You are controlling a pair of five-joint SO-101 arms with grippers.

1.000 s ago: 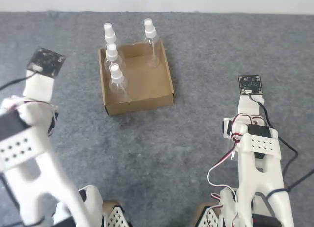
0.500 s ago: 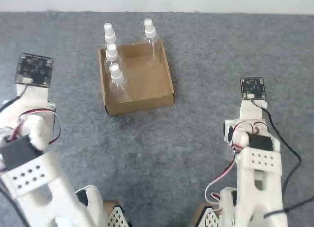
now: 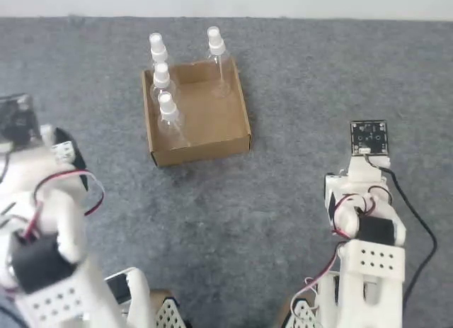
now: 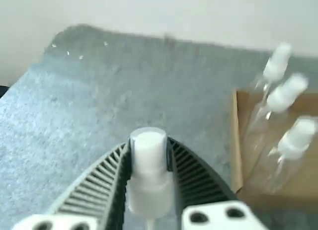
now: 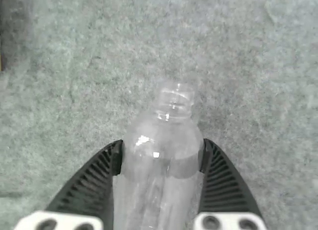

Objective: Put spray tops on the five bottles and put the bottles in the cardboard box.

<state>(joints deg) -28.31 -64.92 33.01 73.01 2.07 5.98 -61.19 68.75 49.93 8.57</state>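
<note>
In the left wrist view my left gripper [image 4: 148,163] is shut on a white spray top [image 4: 148,170], held above the grey carpet. My right gripper [image 5: 160,155] is shut on a clear bottle [image 5: 161,160] with an open neck and no top. The cardboard box [image 3: 233,140] sits at the back centre in the high view. Inside it stand topped bottles, with one [image 3: 168,117] near the front left, one [image 3: 162,81] behind it and one [image 3: 216,55] at the back right. Another topped bottle [image 3: 157,48] stands at the box's back left edge. The left arm [image 3: 42,222] is at the near left and the right arm [image 3: 368,193] at the near right.
Grey carpet [image 3: 283,80] covers the table, with a pale wall along the far edge. A wide strip of open carpet lies between the two arms in front of the box. Cables [image 3: 417,222] hang beside the right arm.
The left arm has drawn back toward the near left, away from the box. The right arm has pulled back slightly toward the near edge.
</note>
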